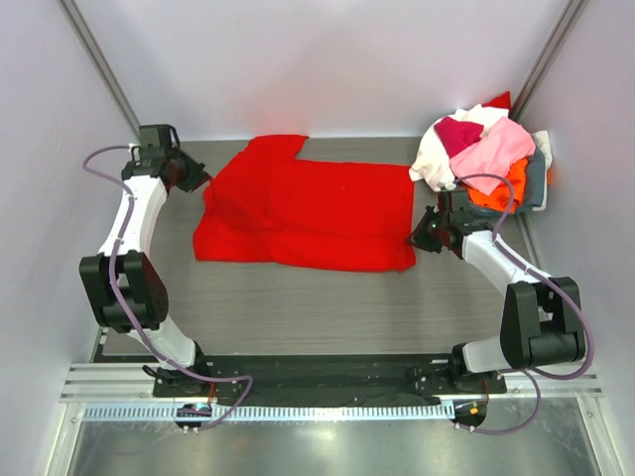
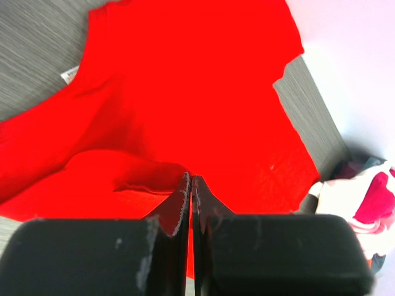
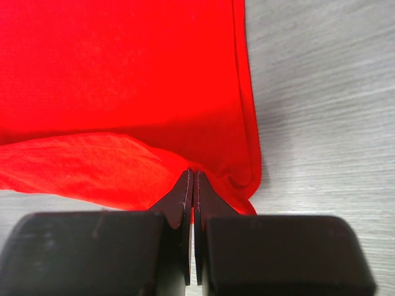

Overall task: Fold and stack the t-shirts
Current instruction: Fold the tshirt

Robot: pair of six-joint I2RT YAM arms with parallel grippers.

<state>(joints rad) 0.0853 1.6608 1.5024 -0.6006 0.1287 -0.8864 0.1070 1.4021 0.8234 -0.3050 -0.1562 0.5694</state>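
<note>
i hold the red shirt (image 1: 308, 213)
soft, limp: left gripper (image 1: 198, 181) pinches nine o'clock edge, right gripper (image 1: 415, 239) four o'clock corner.

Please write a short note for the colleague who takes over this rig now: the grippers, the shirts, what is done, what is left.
Left gripper: shut on the red t-shirt at its left side.
Right gripper: shut on its near right corner.
Red t-shirt lies spread on the table; the other t-shirts are heaped in the grey basket.
Done: nothing stacked yet.
Left: fold the red one, then the rest.
</note>
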